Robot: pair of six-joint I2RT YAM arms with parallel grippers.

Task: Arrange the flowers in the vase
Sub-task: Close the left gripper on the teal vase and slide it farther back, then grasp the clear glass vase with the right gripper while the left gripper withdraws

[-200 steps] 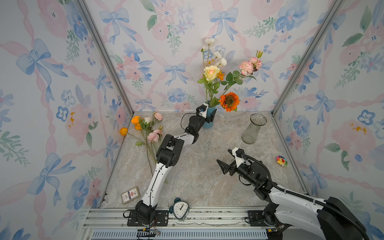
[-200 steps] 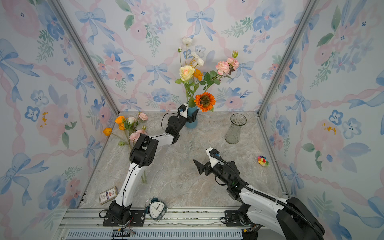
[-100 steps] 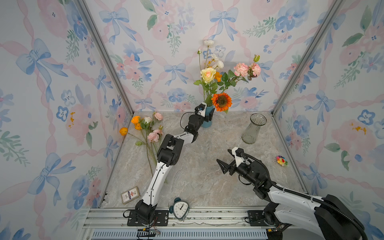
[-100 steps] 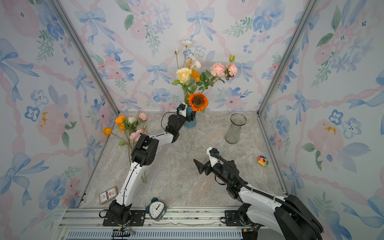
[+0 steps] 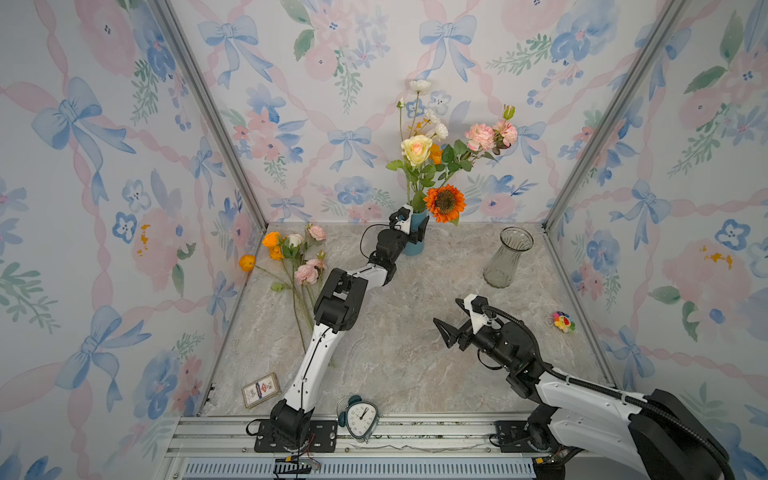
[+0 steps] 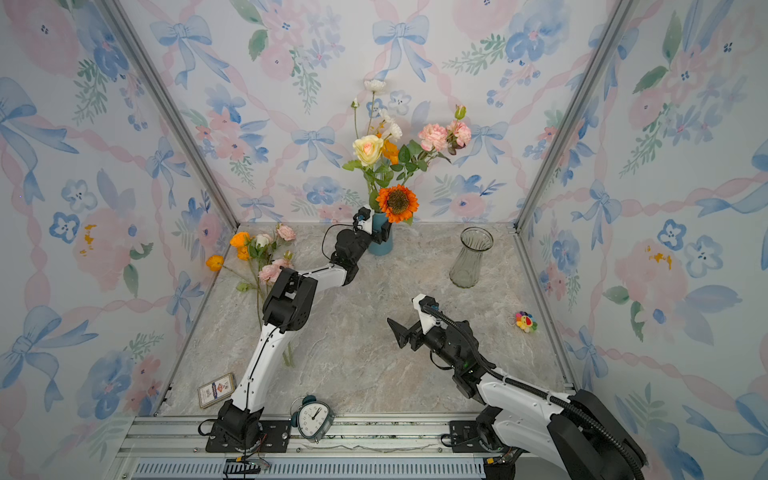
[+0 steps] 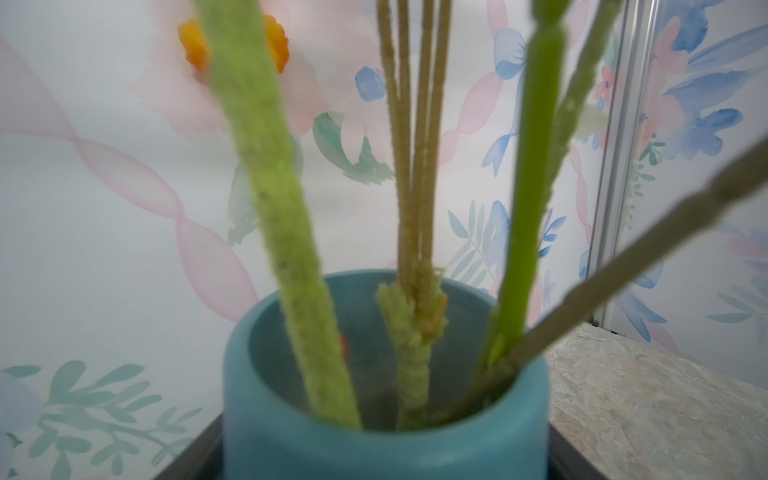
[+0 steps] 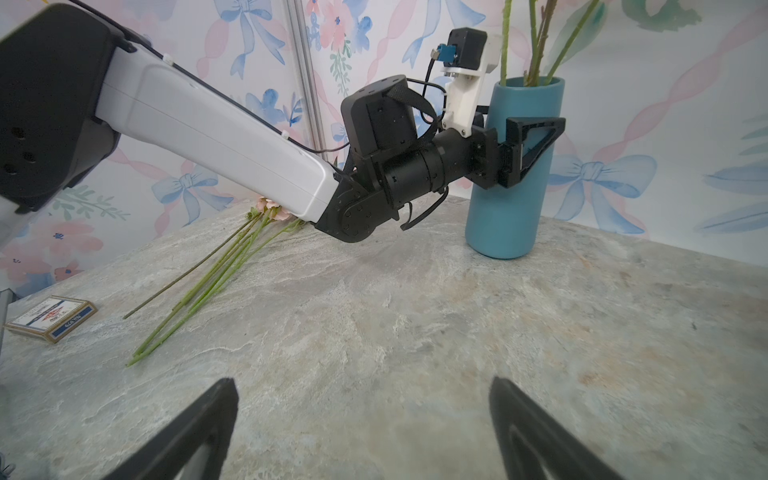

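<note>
**Settling After a Leftward Shift**

In both top views, standing flowers [image 5: 444, 203] have swung leftward; loose flowers [image 5: 305, 274] lie on the table [image 5: 395, 353], so work remains. Left wrist: stems [image 7: 286, 249] sit inside the blue vase [image 7: 374, 453]. Right wrist: left gripper [image 8: 536, 137] straddles it, grip indeterminate; right gripper [image 8: 362, 384] spread, empty.

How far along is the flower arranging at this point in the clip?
Done: several stems, the sunflower among them, stand in the blue vase. In hand: the left gripper straddles that vase; grip unclear. The right gripper hangs open, empty. Left: a bunch of loose flowers lies on the table; the glass vase is empty.
</note>
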